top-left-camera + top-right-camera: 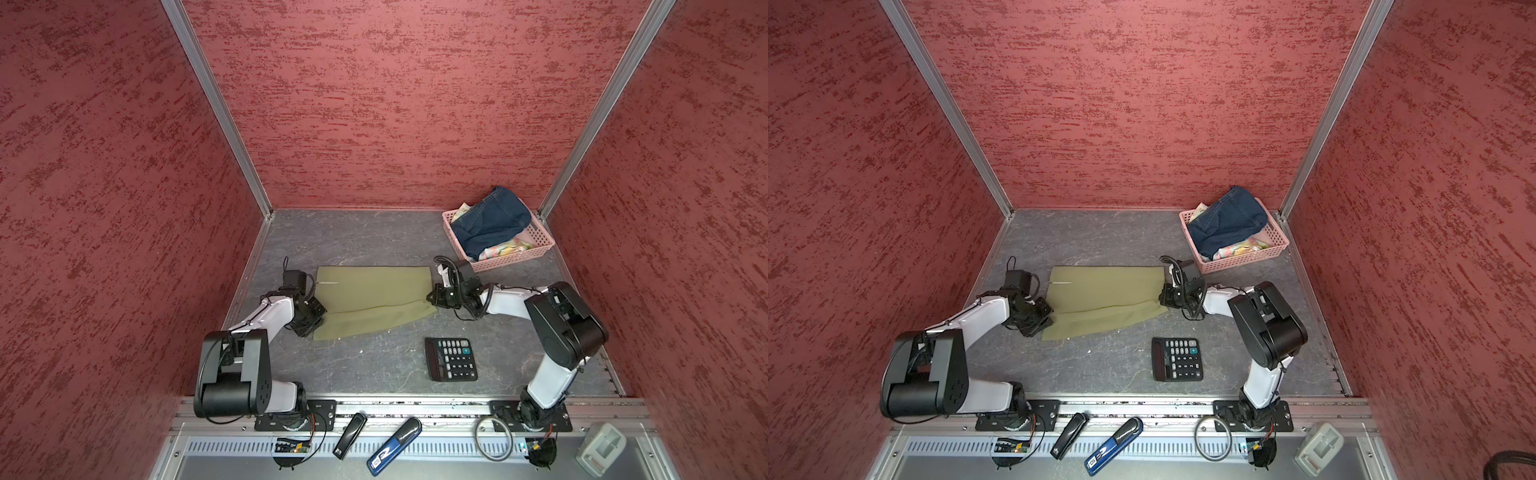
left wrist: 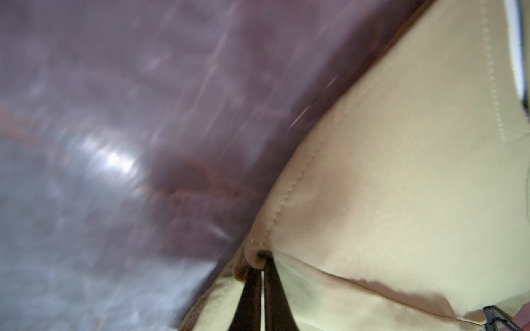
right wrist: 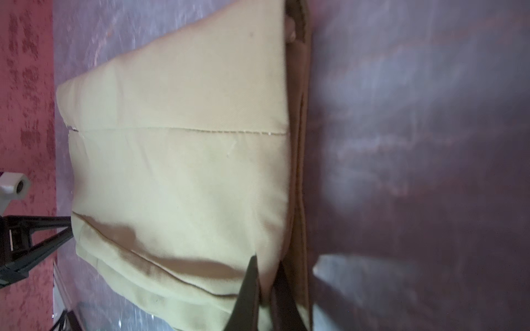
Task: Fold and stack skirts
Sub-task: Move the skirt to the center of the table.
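Observation:
The olive-green skirt [image 1: 374, 299] [image 1: 1104, 299] lies flat mid-table, an upper layer doubled over a lower one that sticks out toward the front. My left gripper [image 1: 321, 313] [image 2: 262, 265] is shut on the skirt's left edge, pinching a bunched seam of the skirt [image 2: 401, 186]. My right gripper [image 1: 430, 297] [image 3: 266, 268] is shut on the right edge of the skirt [image 3: 177, 172]. The dark blue denim skirt [image 1: 490, 222] [image 1: 1227, 222] lies crumpled over the pastel floral skirt [image 1: 505, 248] [image 1: 1237, 248].
Both other skirts sit in a pink perforated basket [image 1: 540, 245] [image 1: 1277, 243] at the back right corner. A black calculator [image 1: 451, 359] [image 1: 1177, 359] lies front right of the olive-green skirt. Two staplers [image 1: 351, 434] and a cable ring [image 1: 493, 438] rest on the front rail.

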Action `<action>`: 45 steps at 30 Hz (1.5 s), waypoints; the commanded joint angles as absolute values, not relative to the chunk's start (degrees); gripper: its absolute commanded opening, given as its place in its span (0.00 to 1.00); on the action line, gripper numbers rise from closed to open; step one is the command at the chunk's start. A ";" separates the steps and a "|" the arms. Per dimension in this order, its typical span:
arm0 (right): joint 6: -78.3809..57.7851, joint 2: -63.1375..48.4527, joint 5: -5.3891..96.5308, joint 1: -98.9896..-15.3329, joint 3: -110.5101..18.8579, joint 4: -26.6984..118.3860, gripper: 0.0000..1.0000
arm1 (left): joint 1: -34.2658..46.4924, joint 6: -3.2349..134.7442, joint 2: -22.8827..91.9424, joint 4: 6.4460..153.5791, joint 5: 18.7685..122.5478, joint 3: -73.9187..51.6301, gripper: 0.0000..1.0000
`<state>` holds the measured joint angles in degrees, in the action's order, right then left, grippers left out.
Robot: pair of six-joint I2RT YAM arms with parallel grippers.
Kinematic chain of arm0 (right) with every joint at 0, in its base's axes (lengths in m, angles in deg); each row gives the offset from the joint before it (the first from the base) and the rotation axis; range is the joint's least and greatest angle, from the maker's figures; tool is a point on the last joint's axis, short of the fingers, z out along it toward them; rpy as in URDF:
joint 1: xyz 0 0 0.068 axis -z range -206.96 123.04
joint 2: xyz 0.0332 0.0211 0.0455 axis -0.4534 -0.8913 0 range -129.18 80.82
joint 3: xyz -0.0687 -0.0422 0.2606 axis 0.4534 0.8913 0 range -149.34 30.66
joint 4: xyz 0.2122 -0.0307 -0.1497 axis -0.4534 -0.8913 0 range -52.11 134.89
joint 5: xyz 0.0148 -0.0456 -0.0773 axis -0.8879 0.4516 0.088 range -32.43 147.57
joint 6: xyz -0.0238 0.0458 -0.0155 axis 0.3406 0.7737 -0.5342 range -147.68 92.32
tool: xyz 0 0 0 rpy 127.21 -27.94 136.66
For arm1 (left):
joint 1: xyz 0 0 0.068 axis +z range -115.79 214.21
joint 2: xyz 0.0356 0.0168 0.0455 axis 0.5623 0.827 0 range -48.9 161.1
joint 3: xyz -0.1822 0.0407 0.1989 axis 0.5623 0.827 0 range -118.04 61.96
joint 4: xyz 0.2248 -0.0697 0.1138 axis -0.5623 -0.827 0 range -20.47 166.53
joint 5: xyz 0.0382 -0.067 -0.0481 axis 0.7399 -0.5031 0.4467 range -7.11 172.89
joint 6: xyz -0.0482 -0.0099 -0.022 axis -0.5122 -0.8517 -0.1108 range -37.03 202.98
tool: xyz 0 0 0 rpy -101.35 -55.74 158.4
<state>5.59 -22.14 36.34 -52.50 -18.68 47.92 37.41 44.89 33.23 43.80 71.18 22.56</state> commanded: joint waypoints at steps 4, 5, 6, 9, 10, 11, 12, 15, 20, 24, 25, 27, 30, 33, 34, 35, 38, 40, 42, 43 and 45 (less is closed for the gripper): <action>1.44 -28.05 36.24 -50.31 -27.96 45.03 0.00 | 37.12 45.09 42.85 48.89 73.09 15.79 0.05; 0.57 -29.32 36.53 -49.85 -30.19 44.22 0.00 | 37.01 45.18 44.29 48.94 73.33 14.00 0.05; -0.23 -30.74 36.60 -49.30 -32.63 43.11 0.00 | 36.77 45.14 45.73 49.05 73.40 12.48 0.05; -1.71 -34.64 35.77 -47.65 -38.84 40.72 0.00 | 36.23 45.95 49.81 49.20 73.94 7.65 0.05; -2.04 -35.34 35.77 -47.28 -40.07 40.53 0.00 | 36.15 46.35 50.79 48.94 73.72 6.35 0.05; -2.65 -36.01 35.82 -46.98 -41.34 40.13 0.01 | 36.14 46.66 51.35 48.75 73.72 5.13 0.05; -3.25 -36.41 36.01 -46.56 -42.40 39.43 0.02 | 36.10 46.98 51.10 48.67 73.72 4.51 0.05; -4.75 -35.76 36.68 -45.81 -43.60 38.64 0.15 | 36.45 47.45 47.60 48.82 73.93 4.29 0.15; -5.87 -32.28 37.82 -45.06 -42.65 39.16 0.39 | 37.34 48.29 39.39 49.00 74.38 6.15 0.51; -5.98 -30.81 38.02 -44.80 -41.68 39.95 0.44 | 38.85 48.94 37.98 48.75 73.58 7.37 0.59; -5.91 -30.56 37.82 -44.67 -41.52 40.23 0.44 | 39.21 49.04 38.28 48.75 73.25 7.69 0.59; -5.82 -30.62 37.51 -44.70 -41.54 40.33 0.44 | 39.64 48.98 39.02 49.25 72.57 8.48 0.59; -5.54 -30.58 37.11 -44.71 -40.99 40.91 0.44 | 40.23 48.11 40.63 51.33 70.90 9.94 0.57; -5.44 -29.98 36.71 -44.58 -39.88 41.85 0.44 | 41.00 47.45 42.19 54.79 68.51 11.24 0.52; -5.58 -29.86 36.52 -44.62 -39.53 42.06 0.44 | 41.27 47.23 42.54 56.36 67.76 11.76 0.51; -5.79 -29.75 36.37 -44.61 -39.28 41.99 0.44 | 41.65 46.70 42.75 58.90 66.92 12.67 0.50; -6.41 -29.03 36.65 -44.62 -38.27 41.99 0.44 | 41.80 46.04 43.10 65.25 65.41 14.60 0.45; -6.33 -28.50 36.77 -44.61 -37.19 42.55 0.44 | 41.68 46.53 43.93 66.81 65.38 14.67 0.43; -6.06 -28.12 36.24 -44.55 -36.20 43.27 0.44 | 41.75 46.90 44.56 68.28 64.90 15.06 0.40; -5.89 -27.95 36.14 -44.61 -35.66 43.55 0.44 | 41.77 46.99 44.70 68.89 64.61 15.26 0.37; -5.91 -27.95 36.29 -44.60 -35.09 43.60 0.44 | 41.77 47.02 44.67 69.89 64.00 15.87 0.35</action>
<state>-5.66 -29.94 36.73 -44.83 -35.70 41.67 41.57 46.48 44.00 65.18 65.81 15.09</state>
